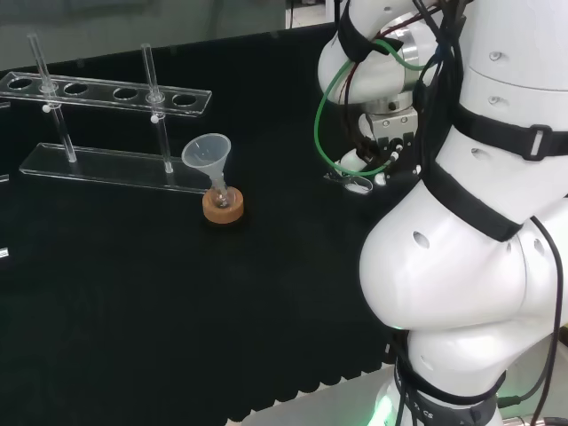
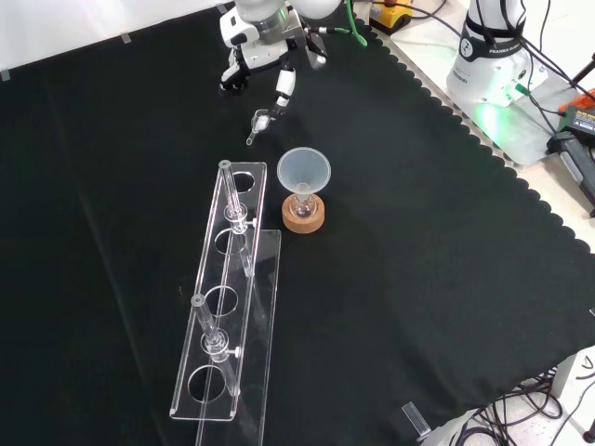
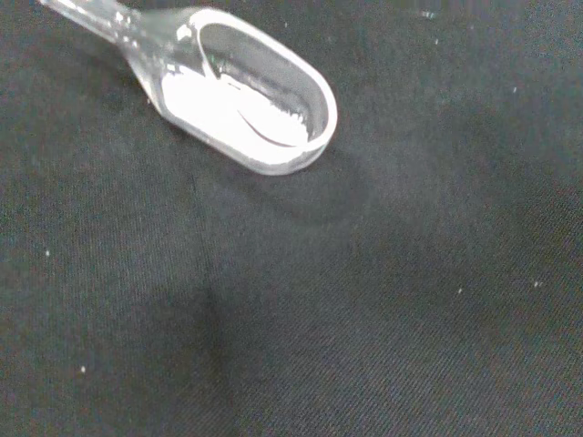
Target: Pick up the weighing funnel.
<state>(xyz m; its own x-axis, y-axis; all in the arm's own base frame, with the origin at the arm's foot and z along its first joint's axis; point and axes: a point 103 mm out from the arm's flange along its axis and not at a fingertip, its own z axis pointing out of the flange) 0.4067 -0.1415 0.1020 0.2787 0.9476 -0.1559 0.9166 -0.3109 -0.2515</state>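
The weighing funnel (image 2: 259,124) is a small clear scoop with a short stem, lying on the black cloth. In the wrist view the weighing funnel (image 3: 242,95) looks large and holds some white powder. My hand (image 2: 268,54) hangs just above it at the far edge of the cloth, and one of its fingers (image 2: 284,88) points down close over the scoop end. The fingers look straight and are not curled round the piece. In the head view the hand (image 1: 383,133) sits left of the arm's white links, with the weighing funnel (image 1: 356,184) right under it.
The big funnel (image 2: 304,171) stands in a small flask on a cork ring (image 2: 303,220), a little nearer than the weighing funnel in the front view. A clear empty rack (image 2: 223,307) with two upright posts lies beyond it towards the front. The cloth's scalloped edge (image 2: 446,107) runs at the right.
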